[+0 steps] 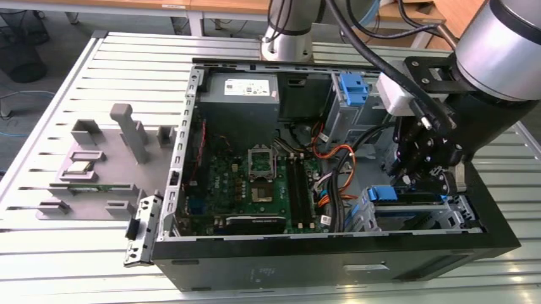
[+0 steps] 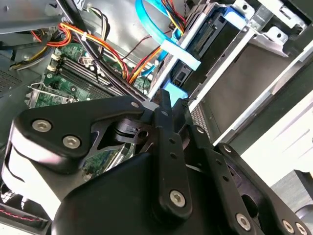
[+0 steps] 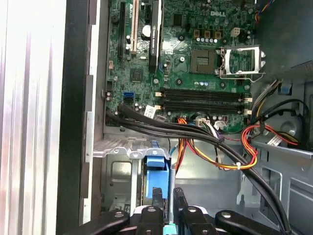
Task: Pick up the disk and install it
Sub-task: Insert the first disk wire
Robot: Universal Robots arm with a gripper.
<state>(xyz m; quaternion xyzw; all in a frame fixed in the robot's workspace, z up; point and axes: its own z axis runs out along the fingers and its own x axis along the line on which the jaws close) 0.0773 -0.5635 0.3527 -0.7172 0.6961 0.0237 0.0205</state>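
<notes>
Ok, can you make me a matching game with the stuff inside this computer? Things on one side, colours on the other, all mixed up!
Things:
1. disk's carrier handle
2. motherboard
3. power supply box
4. gripper

Colours:
A. green
B. black
C. blue
D. grey

Pairs: 1-C, 2-A, 3-D, 4-B
</notes>
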